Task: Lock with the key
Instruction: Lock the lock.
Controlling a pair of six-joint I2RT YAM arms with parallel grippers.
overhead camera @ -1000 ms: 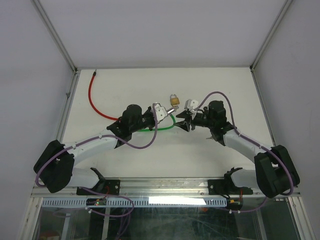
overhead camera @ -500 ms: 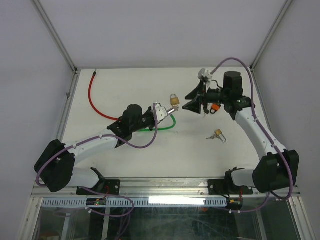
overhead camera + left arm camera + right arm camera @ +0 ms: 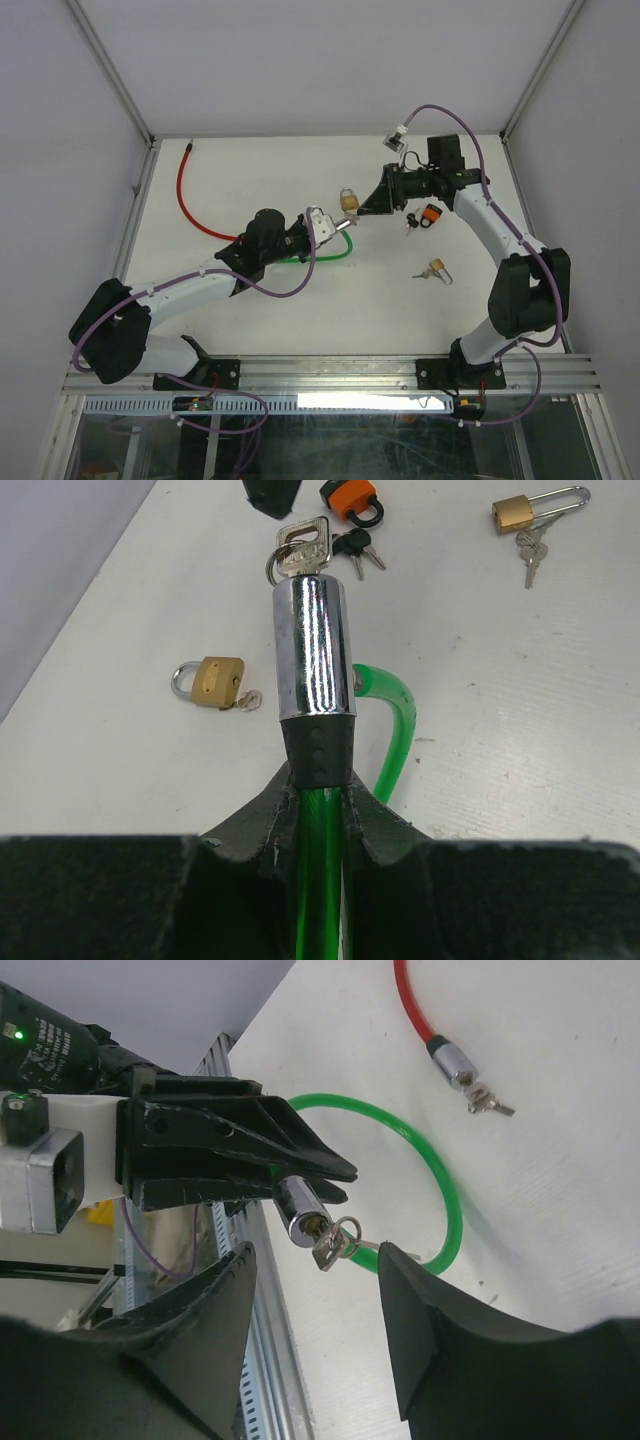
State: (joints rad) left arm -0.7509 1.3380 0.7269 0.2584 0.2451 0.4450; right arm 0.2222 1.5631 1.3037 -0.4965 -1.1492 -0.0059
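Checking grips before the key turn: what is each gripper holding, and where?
Left gripper clamps the cable lock at its black collar; right gripper holds nothing, jaws open.

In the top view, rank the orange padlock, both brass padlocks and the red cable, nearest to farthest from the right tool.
1. The short brass padlock, just left of the right tool.
2. The orange padlock, right of the tool, beside its arm.
3. The long brass padlock, right side, nearer the bases.
4. The red cable, far left.
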